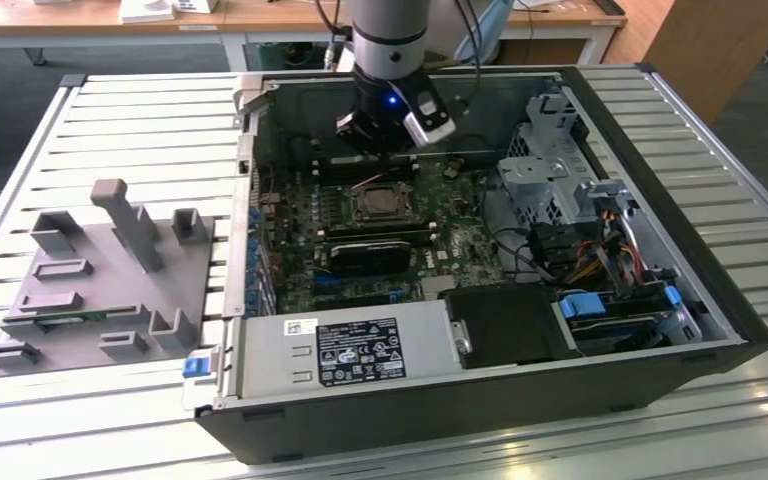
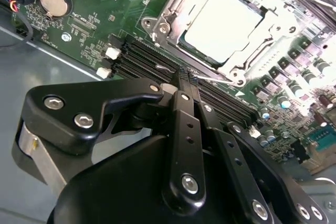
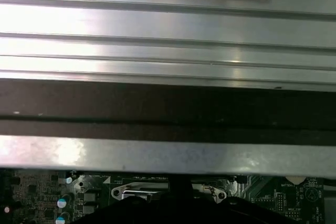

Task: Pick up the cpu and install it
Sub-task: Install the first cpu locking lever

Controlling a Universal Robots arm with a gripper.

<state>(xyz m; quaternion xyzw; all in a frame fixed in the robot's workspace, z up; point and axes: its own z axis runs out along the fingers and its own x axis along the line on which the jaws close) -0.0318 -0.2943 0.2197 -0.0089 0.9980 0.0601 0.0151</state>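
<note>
The cpu (image 2: pixel 223 22), a flat square chip with a shiny silver top, lies in the metal socket frame (image 2: pixel 173 3) on the green motherboard. In the exterior view the socket (image 1: pixel 381 203) sits mid-board inside the open computer case. My gripper (image 2: pixel 187 74) hangs just above the memory slots beside the socket, apart from the cpu. Its two black fingers (image 2: pixel 181 124) meet at the tips, shut with nothing between them. Seen from outside, the gripper (image 1: pixel 384 148) is over the far side of the board, just behind the socket.
A grey plastic holder fixture (image 1: pixel 104 290) stands on the slatted table at the exterior view's left. Inside the case are a power supply (image 1: pixel 344 350), a black block (image 1: pixel 373 252) near the socket, a drive cage (image 1: pixel 558 170) and cables. The case walls (image 3: pixel 168 108) ring the board.
</note>
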